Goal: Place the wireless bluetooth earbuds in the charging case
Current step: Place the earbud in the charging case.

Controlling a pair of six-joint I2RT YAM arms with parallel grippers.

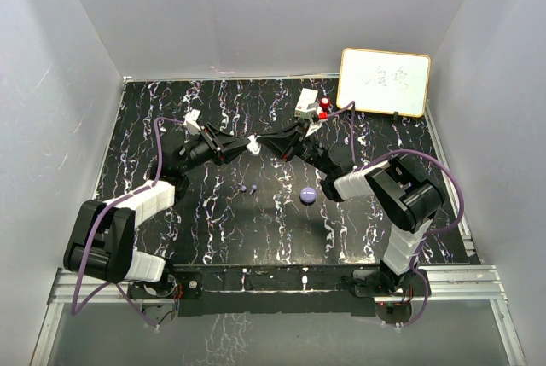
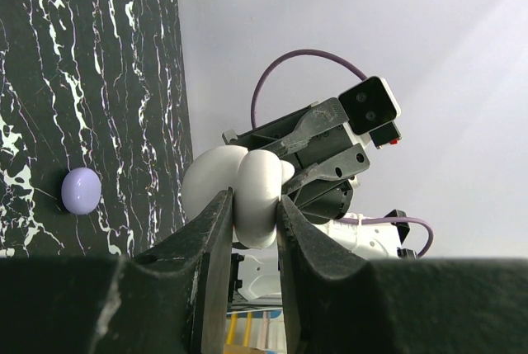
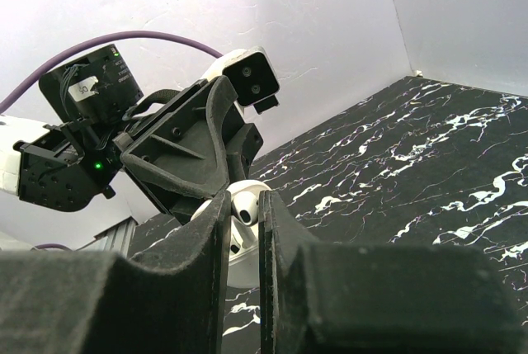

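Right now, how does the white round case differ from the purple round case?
The white round case is clamped between the left fingers, in the air; the purple round case lies free on the black marbled table. The white one shows two lobes, seemingly open; the purple one looks closed. Both are smooth and rounded.

Bright, diffuse light is cast throughout. Streaky glare is seen on the wall (image 2: 462,24) beyond the left hand (image 2: 253,205), whose near finger bases are blurred.

Black marbled table (image 1: 213,229), purple round case (image 1: 308,195), tiny purple earbuds (image 1: 248,188), whiteboard (image 1: 384,82) at back
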